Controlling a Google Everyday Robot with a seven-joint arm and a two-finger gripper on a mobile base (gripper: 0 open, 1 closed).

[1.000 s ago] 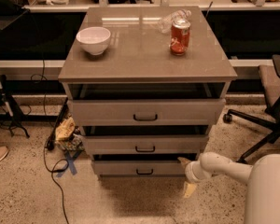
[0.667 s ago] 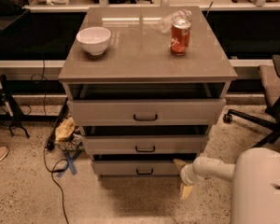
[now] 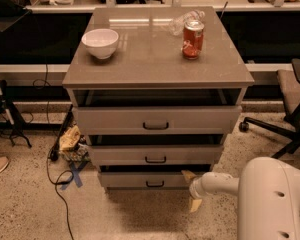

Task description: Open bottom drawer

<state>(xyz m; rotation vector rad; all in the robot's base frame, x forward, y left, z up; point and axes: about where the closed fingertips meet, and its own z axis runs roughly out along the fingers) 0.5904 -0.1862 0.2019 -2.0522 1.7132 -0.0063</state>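
Bottom drawer: I see the bottom drawer (image 3: 135, 180) as the lowest of the cabinet's (image 3: 80, 96) 3 fronts, just above the floor, with a dark gap along its top edge.
Handle: the small black bar handle (image 3: 155, 184) sits at the middle of that front, and nothing is touching it.
Step in hand: I judge this to be the approach. No grasp is made and the drawer shows no real travel out of the cabinet.
End effector: the end effector (image 3: 192, 189) is low at the cabinet's front right corner, level with the bottom drawer and off to the right of the handle.
Finger state: its 2 tan fingers (image 3: 188, 175) stand spread wide, 1 above the other, with nothing between them.
Arm pose: the arm (image 3: 225, 183) reaches in almost level from the right of the cabinet, out of the rounded white body (image 3: 275, 199) in the near corner.
Next move: I would slide left along the front until the fingers bracket the handle, close on the bar, then pull straight out from the cabinet.
Caution: with the fingers stacked vertically, I think they suit a horizontal bar, but I cannot tell how close they are to the front.
Above: the middle drawer (image 3: 155, 155) and top drawer (image 3: 156, 120) must stay out of the pull.
Surface: the cabinet's top surface (image 3: 150, 64) carries a white bowl (image 3: 100, 42) and a red can (image 3: 192, 39), well clear of the work.
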